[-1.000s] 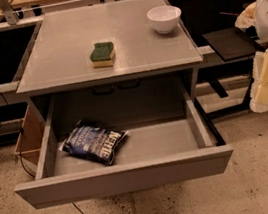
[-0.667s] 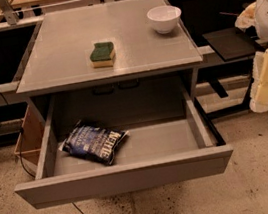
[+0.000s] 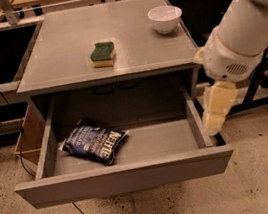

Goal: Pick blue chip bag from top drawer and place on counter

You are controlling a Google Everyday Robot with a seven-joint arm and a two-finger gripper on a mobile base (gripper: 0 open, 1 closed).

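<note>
Jaws of the gripper (image 3: 216, 113): opening cannot be told, nothing seen in them. They hang below the desk's (image 3: 59, 50) front right corner, at the right wall of the top drawer (image 3: 125, 177). The blue chip bag (image 3: 95, 142) lies flat in the open drawer's left half, well apart. Step judged: approach, no grasp yet; next move calls for reaching left over the drawer and down onto the bag.
</note>
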